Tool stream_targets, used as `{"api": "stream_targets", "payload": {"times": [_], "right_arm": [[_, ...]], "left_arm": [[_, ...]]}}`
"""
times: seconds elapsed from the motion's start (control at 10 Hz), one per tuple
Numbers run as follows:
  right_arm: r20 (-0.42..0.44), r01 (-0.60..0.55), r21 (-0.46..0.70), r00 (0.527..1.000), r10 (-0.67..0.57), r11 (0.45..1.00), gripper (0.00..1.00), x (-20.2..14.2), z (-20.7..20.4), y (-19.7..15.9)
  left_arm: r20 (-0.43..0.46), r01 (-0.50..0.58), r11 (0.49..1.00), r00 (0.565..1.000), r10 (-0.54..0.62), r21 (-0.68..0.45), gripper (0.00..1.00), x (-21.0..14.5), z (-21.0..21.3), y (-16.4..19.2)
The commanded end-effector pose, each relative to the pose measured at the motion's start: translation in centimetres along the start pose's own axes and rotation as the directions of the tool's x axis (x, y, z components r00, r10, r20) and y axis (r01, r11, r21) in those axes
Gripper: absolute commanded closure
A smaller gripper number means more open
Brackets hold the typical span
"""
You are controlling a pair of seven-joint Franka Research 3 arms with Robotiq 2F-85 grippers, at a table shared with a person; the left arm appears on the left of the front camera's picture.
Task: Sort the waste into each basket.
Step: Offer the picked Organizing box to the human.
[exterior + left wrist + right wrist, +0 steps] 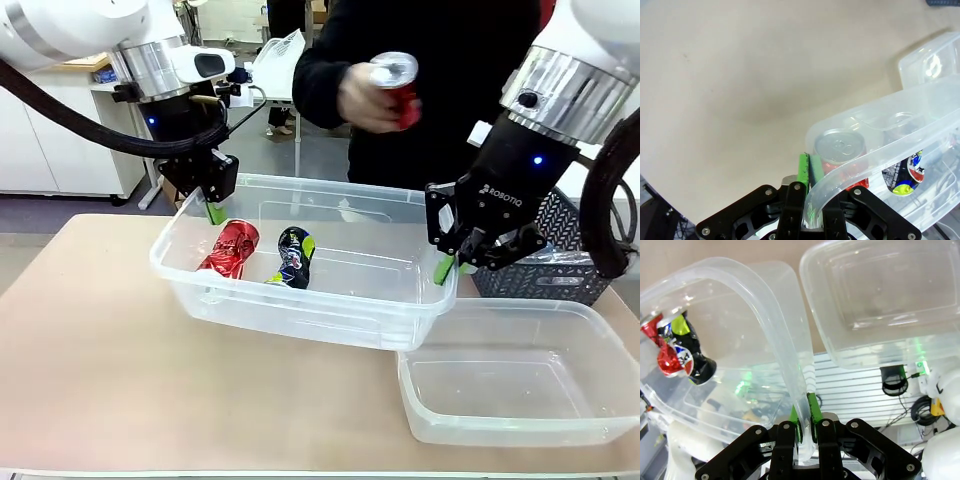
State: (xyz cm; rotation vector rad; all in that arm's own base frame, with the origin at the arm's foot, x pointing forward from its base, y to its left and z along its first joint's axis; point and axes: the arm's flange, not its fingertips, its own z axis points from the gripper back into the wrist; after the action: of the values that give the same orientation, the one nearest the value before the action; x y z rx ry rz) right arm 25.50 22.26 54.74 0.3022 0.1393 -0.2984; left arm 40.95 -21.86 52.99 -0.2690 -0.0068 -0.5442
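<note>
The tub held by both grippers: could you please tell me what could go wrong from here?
1. The left gripper and right gripper each pinch only a thin rim of the tub. It might flex or slip out, more so if the person's hand drops the third can in.
2. The red can and dark can lie loose near the left gripper, and a tilt could send them rolling.
3. The tub's right corner sits close over the empty tub and may knock it.

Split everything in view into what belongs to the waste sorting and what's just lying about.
Job:
- clear tub, rim pinched by left gripper and right gripper
- red can and dark can inside it
- another red can, in the person's hand
- second clear tub, empty, on the table

Lying about:
- dark grey lattice basket
</note>
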Motion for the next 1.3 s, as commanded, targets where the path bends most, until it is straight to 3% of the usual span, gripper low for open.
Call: {"api": "stream_targets", "payload": {"times": [0.0, 1.2], "right_arm": [[0.006, 0.019, 0.006, 1.0, -0.019, 1.0, 0.93, 0.27, 0.06, -0.49], [0.006, 0.019, 0.006, 1.0, -0.019, 1.0, 0.93, 0.27, 0.06, -0.49]], "left_arm": [[0.012, -0.001, 1.0, 1.0, 0.001, -0.009, 0.96, -0.75, 0.09, 0.15], [0.012, -0.001, 1.0, 1.0, 0.001, -0.009, 0.96, -0.75, 0.09, 0.15]]}}
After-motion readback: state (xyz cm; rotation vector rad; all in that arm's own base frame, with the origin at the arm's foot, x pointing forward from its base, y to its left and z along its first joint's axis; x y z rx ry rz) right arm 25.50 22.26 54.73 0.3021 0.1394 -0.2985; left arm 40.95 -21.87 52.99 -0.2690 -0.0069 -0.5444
